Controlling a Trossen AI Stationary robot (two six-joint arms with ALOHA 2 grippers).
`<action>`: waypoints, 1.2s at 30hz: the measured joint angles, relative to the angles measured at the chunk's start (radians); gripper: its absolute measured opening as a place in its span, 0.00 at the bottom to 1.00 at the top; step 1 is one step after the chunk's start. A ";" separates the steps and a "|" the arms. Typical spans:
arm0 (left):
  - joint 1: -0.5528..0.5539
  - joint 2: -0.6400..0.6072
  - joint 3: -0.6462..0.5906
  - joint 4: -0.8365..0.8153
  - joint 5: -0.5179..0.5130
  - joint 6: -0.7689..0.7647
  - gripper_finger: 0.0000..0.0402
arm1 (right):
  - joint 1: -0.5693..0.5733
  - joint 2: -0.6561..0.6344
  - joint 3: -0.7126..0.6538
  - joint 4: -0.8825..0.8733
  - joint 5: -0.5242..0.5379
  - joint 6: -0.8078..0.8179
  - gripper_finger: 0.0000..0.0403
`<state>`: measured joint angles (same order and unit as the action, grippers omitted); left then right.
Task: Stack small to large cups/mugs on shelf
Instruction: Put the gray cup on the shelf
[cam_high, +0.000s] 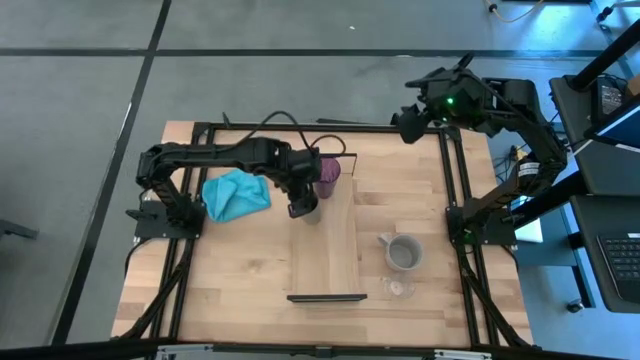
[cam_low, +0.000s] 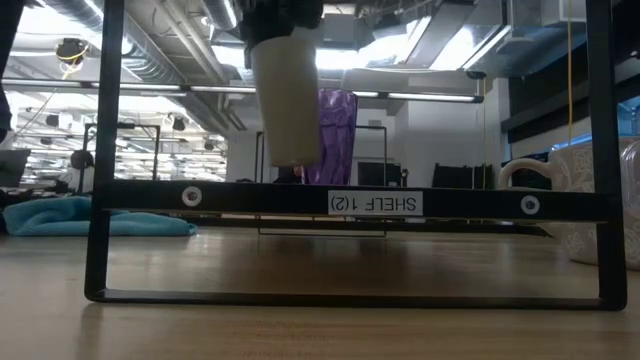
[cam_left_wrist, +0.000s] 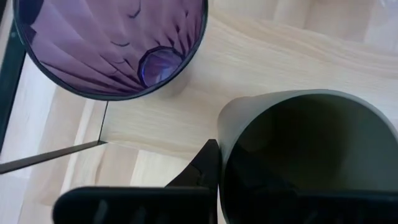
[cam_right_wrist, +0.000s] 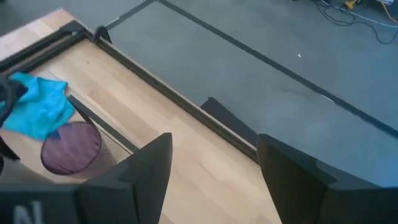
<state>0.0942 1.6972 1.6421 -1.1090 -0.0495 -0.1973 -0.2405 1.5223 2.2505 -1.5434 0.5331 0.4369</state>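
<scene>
My left gripper (cam_high: 303, 203) is shut on the small olive cup (cam_low: 285, 100) over the far part of the shelf (cam_high: 327, 250), a long light-wood board with black end frames. The purple tumbler (cam_high: 328, 178) stands upright on the shelf's far end, just beyond the cup; it also shows in the left wrist view (cam_left_wrist: 112, 43). The grey handled mug (cam_high: 403, 252) and the tiny clear glass (cam_high: 400, 288) stand on the table right of the shelf. My right gripper (cam_right_wrist: 214, 180) is open and empty, high over the table's far right corner (cam_high: 408, 122). My left gripper holds the olive cup at its rim (cam_left_wrist: 227, 134), coming from above with the fingers pointing down. One finger (cam_left_wrist: 208, 168) lies against the outside of the wall; the other is hidden in the cup's dark inside. The cup hangs upright, its base (cam_low: 290, 160) just clear of the shelf.
A teal cloth (cam_high: 236, 193) lies on the table left of the shelf, under my left arm. Black rails (cam_high: 455, 200) run along the table's sides. The shelf's near half (cam_high: 325, 275) is bare board.
</scene>
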 joint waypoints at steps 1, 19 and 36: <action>-0.004 0.000 0.000 0.006 -0.010 -0.010 0.00 | 0.000 0.000 0.000 0.007 0.000 0.001 0.59; -0.041 0.000 0.000 0.083 -0.081 -0.187 0.01 | 0.026 0.000 0.000 0.014 0.014 0.110 0.59; -0.044 0.064 0.000 0.103 -0.087 -0.167 0.01 | 0.030 0.000 0.000 0.015 0.040 0.121 0.59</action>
<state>0.0498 1.7612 1.6424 -1.0060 -0.1366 -0.3640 -0.2104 1.5227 2.2505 -1.5281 0.5731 0.5584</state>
